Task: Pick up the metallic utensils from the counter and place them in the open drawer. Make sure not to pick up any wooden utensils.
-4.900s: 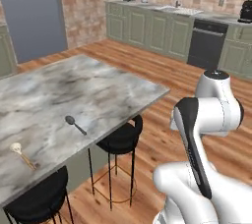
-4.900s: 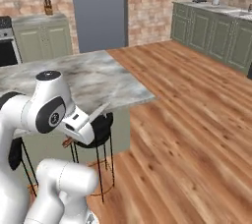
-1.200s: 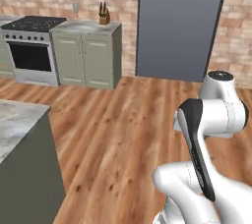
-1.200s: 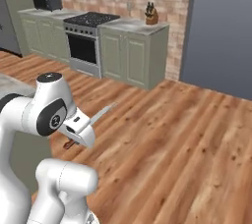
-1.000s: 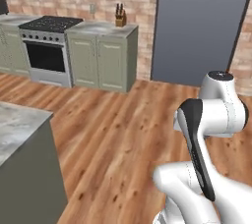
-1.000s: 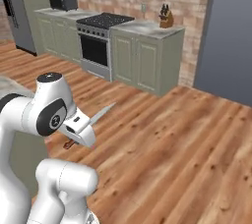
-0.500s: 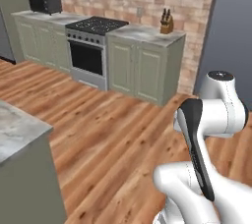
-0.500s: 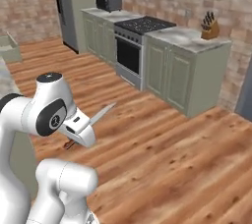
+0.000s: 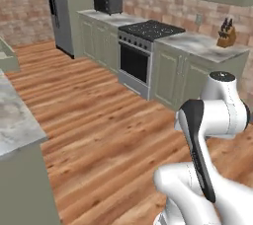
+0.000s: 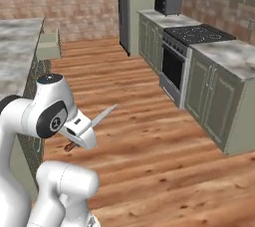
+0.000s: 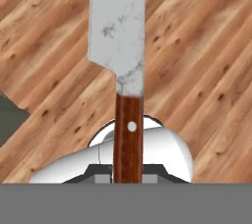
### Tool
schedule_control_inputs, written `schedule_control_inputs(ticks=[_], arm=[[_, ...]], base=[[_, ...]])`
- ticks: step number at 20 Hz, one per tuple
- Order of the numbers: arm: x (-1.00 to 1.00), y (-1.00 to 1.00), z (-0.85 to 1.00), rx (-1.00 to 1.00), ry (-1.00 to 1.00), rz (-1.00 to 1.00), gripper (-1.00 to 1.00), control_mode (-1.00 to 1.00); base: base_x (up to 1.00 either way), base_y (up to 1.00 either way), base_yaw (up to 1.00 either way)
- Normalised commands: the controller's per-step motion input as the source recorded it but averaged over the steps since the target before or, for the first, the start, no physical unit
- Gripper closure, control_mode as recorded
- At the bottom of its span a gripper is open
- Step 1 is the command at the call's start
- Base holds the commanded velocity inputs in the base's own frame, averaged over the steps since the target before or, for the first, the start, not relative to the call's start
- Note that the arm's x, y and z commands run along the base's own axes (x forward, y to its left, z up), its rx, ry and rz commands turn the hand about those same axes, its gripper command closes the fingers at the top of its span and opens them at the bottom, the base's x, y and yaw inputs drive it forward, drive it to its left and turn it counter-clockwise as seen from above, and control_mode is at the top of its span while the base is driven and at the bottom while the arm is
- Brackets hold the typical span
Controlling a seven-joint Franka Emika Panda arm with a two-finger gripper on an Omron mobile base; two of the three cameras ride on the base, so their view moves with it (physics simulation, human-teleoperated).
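Red-brown and riveted, the handle of a knife (image 11: 128,134) runs up from between the hand's fingertips in the hand view, with the broad silvery blade extending beyond it over the wood floor (image 11: 197,61). The hand (image 10: 74,139) is closed narrow on the knife; in the right base view the pale blade slants up and to the right from the hand, and the dark handle end pokes out below it.

Position of the hand: low, close against the robot's own body, above the floor and clear of any counter.

Surroundings, outward:
- Counter (image 10: 17,47), marbled grey and white, lies to the left in the right base view; its corner (image 9: 17,125) appears at the left in the left base view.
- Drawer (image 10: 49,44), pale green, stands open from the counter's side, well apart from the hand. Its contents cannot be made out.
- Stove (image 9: 141,54) with dark oven door sits among green cabinets on the far wall.
- Toaster (image 9: 108,3) and knife block (image 9: 226,34) rest on that far top.
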Motion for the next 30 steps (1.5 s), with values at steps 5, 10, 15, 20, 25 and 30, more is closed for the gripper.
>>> schedule_control_inputs(ticks=[5, 10, 15, 20, 25, 30], arm=[[0.0, 0.0, 0.0, 0.0, 0.0, 0.0, 1.0, 1.0], [0.0, 0.0, 0.0, 0.0, 0.0, 0.0, 1.0, 1.0], [0.0, 0.0, 0.0, 0.0, 0.0, 0.0, 1.0, 1.0], [0.0, 0.0, 0.0, 0.0, 0.0, 0.0, 1.0, 1.0], [0.0, 0.0, 0.0, 0.0, 0.0, 0.0, 1.0, 1.0], [0.0, 0.0, 0.0, 0.0, 0.0, 0.0, 1.0, 1.0]], base=[[1.0, -0.65, 0.56], [1.0, -0.77, 0.5], [1.0, -0.84, 0.45], [1.0, -0.45, 0.35], [1.0, -0.26, 0.28], [1.0, -0.14, 0.13]])
